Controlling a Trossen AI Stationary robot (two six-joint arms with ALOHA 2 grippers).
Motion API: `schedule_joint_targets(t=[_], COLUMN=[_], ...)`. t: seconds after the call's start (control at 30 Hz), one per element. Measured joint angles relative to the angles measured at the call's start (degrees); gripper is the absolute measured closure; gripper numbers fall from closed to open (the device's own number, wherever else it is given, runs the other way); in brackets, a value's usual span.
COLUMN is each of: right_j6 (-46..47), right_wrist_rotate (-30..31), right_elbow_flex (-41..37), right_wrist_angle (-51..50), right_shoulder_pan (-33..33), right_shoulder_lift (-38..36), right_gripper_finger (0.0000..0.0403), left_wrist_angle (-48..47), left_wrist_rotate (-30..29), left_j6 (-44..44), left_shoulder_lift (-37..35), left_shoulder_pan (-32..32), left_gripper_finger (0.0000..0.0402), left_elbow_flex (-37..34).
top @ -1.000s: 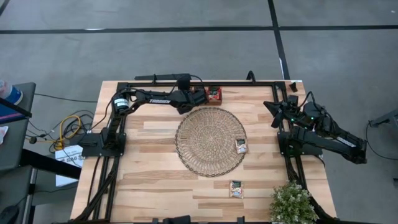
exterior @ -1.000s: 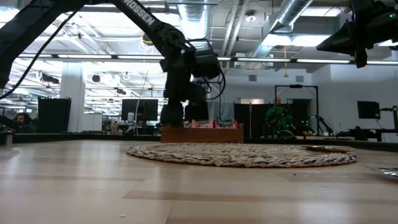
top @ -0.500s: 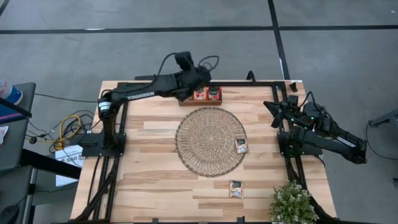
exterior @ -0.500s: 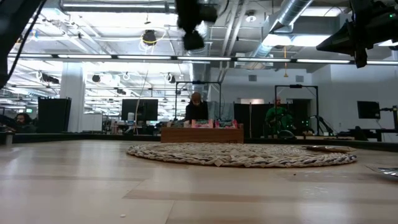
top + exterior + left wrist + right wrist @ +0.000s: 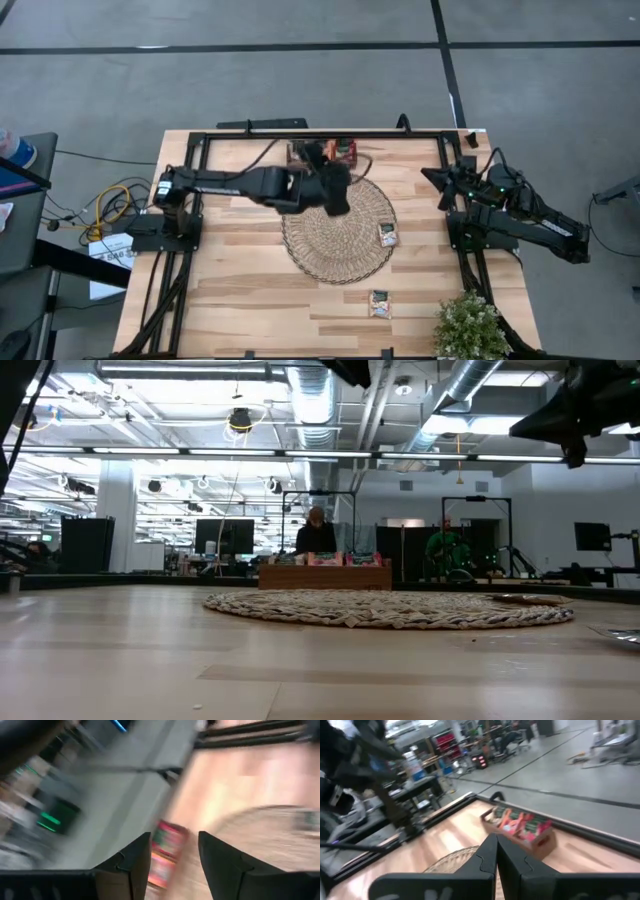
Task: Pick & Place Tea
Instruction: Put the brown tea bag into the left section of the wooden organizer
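Your left gripper (image 5: 338, 192) is empty, with parted fingers above the mat's (image 5: 340, 235) far edge, while your right gripper (image 5: 436, 175) waits closed and empty.

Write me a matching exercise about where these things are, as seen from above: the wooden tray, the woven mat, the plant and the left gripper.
Things:
1. wooden tray
2. woven mat
3. plant
4. left gripper

Places:
a. near right corner of the table
b. over the far part of the mat
c. far edge of the table
d. middle of the table

Pairs: 1-c, 2-d, 3-a, 4-b
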Motion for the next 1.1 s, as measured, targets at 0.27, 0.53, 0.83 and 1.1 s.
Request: schedule_joint_targets(t=[0.27, 0.53, 0.83, 1.1], right_j6=[-2.3, -6.1, -9.1, -11.3], right_wrist_rotate=[-15.1, -24.3, -22.9, -14.9], right_elbow_flex=[0.0, 1.1, 8.0, 14.7], right_wrist_angle=[0.0, -2.0, -6.4, -11.8], right_shoulder_pan=[0.0, 0.1, 7.0, 13.6], right_shoulder_lift=[1.0, 11.6, 32.5, 50.1], right_gripper_finger=[0.0403, 0.0403, 0.0394, 0.0333], left_wrist_angle=[-27.4, -35.0, -21.7, -10.4], left_wrist_rotate=[11.0, 9.2, 16.2, 16.5], left_j6=[-44.0, -66.9, -60.9, -56.5], left_shoulder_lift=[0.0, 0.0, -4.1, -18.2], left_shoulder_pan=[-3.5, -8.6, -8.8, -4.7], left_gripper_finger=[0.0246, 0.0246, 0.0255, 0.0317], left_elbow_flex=[-1.2, -17.1, -36.1, -48.6])
